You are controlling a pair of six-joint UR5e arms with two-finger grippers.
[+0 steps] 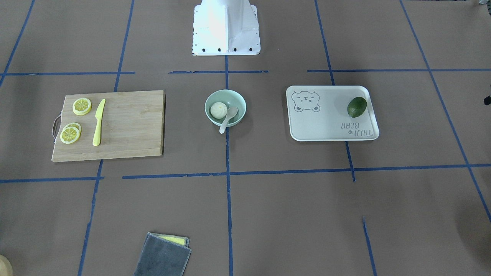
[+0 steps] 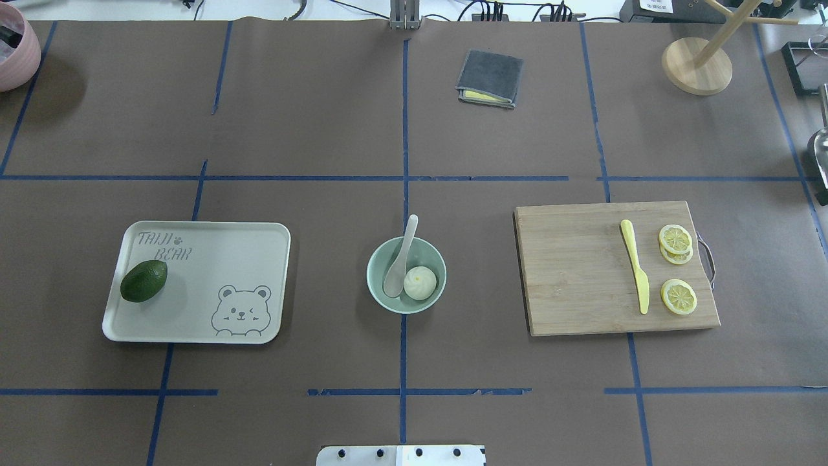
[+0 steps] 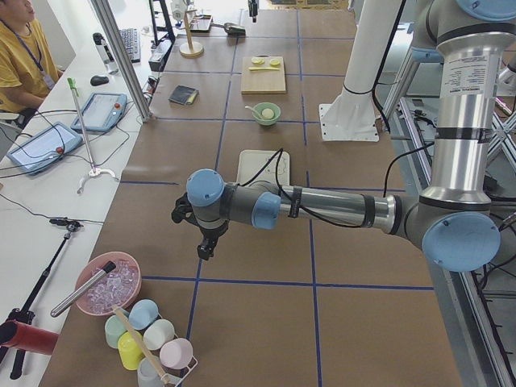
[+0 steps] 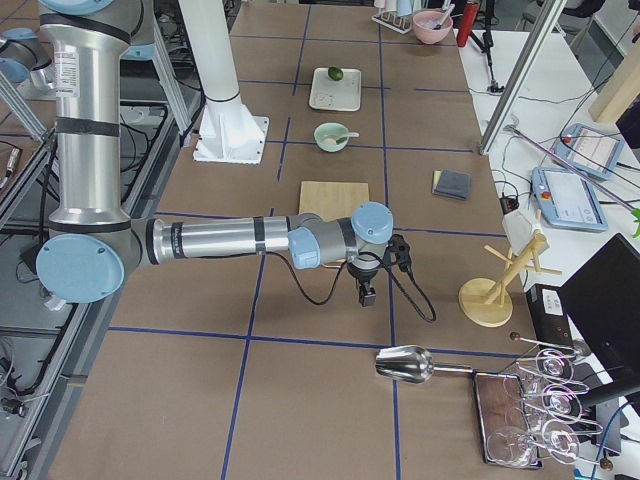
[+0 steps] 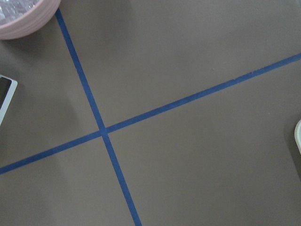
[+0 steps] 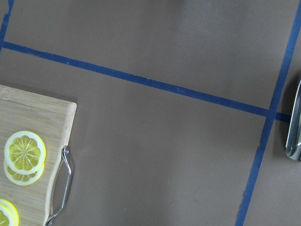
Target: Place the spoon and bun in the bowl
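One bowl (image 2: 375, 285) stands in the middle of the worktop (image 2: 291, 129), and it holds both task things. The one bun (image 2: 420, 283) sits inside toward the robot's right. The one spoon (image 2: 400, 259) lies with its scoop down in the bowl just beside the bun, its handle leaning on the far rim and sticking out past it. On the robot's left, well apart from the bowl, is one tray (image 2: 220, 259) printed with a bear, carrying a single avocado (image 2: 143, 281) near its left edge. On the right, one board (image 2: 576, 272) bears four lemon slices (image 2: 678, 296), in two overlapping pairs, with one yellow knife (image 2: 635, 265) just beside them. One folded grey cloth (image 2: 490, 77) lies at the far side. The left gripper (image 3: 206, 246) and the right gripper (image 4: 367, 293) each hang over bare worktop off either end, showing only in the side views, so I cannot tell how their jaws stand.
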